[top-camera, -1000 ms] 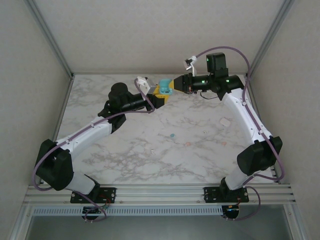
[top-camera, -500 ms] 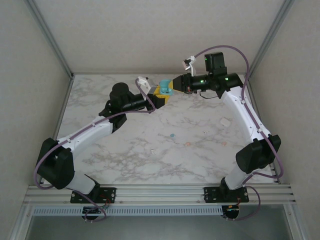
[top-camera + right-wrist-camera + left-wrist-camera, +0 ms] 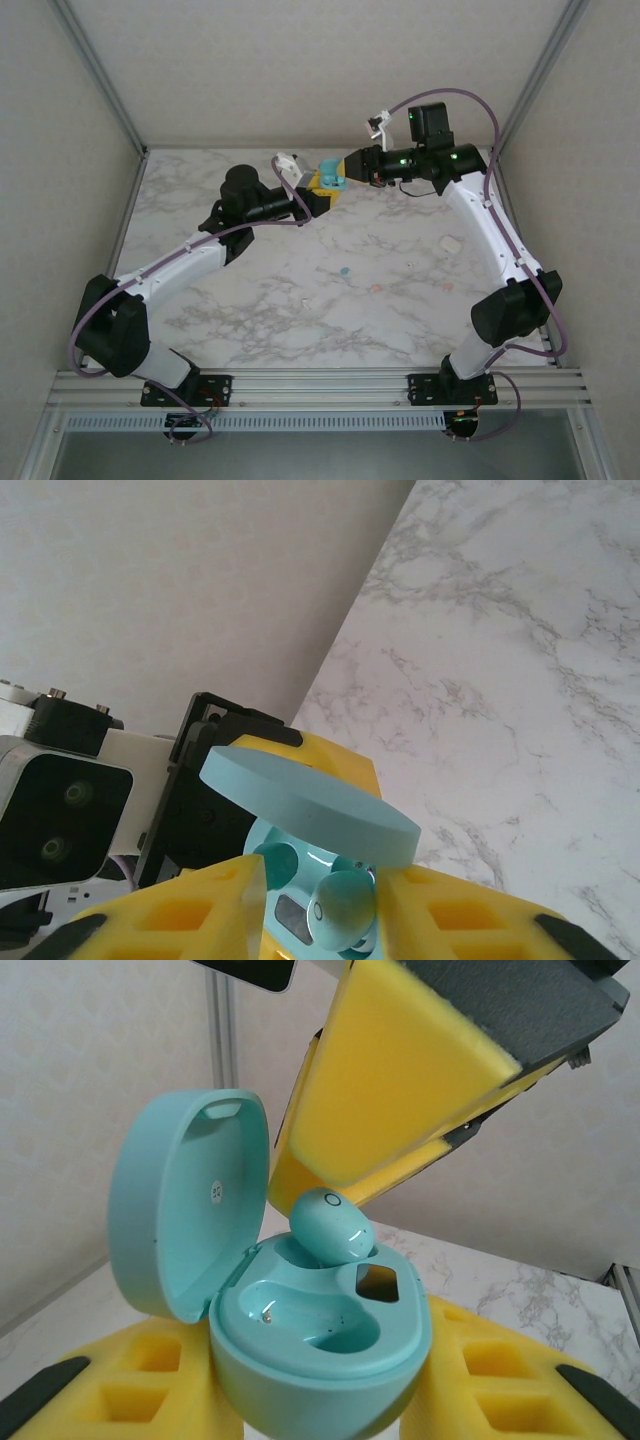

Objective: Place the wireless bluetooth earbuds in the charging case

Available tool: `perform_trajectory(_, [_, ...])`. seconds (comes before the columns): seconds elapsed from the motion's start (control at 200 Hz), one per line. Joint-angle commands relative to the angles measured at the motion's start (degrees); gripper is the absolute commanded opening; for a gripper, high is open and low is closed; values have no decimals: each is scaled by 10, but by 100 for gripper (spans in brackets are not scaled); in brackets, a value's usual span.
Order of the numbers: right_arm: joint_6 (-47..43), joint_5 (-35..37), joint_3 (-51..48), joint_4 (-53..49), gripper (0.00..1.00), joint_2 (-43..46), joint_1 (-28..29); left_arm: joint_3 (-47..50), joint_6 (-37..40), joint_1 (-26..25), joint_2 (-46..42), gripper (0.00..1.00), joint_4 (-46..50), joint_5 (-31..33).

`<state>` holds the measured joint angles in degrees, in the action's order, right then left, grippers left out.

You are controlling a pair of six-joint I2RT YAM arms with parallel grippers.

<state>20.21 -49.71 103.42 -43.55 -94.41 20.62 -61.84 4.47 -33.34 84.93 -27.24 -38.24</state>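
Observation:
My left gripper (image 3: 320, 186) is shut on the teal charging case (image 3: 329, 169), holding it above the back of the table. Its yellow fingers (image 3: 130, 1385) flank the case (image 3: 320, 1345), whose lid (image 3: 185, 1215) stands open. A teal earbud (image 3: 331, 1224) sits tilted in the far socket, partly sticking out; the near socket is empty. My right gripper (image 3: 349, 165) is right at the case, its jaws apart on either side of that earbud (image 3: 340, 910); a gap shows on the left side. Other earbuds lie on the table: a teal one (image 3: 343, 270) and pale pink ones (image 3: 376, 287), (image 3: 447, 288).
A small white squarish piece (image 3: 452, 242) lies on the marble table (image 3: 260, 320) near the right arm. Frame posts and walls close in the back and sides. The right gripper's yellow pad (image 3: 400, 1080) hangs just above the open case.
The right gripper's jaws have parted from the teal earbud, which stays in the case's socket. Both arms have hardly moved.

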Motion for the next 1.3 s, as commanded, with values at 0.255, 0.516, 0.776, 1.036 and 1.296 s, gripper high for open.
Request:
perform_trajectory(0.255, [13, 44, 19, 6, 44, 17, 2, -19, 10, -9, -11, 24, -18, -4])
perform_trajectory(0.516, [-1, 124, -12, 19, 49, 99, 0, 3, 22, -8, -28, 24, -11, 37])
perform_trajectory(0.776, [35, 266, -137, 37, 46, 177, -35, 47, 19, -8, -67, 23, -24, 84])
perform_trajectory(1.036, [94, 242, -250, -18, 40, 95, -48, 88, 32, -5, -123, 24, -13, 129])
perform_trajectory(1.296, [-16, 238, -252, -30, 40, -77, 33, 93, 44, -4, -154, 24, 5, 146])
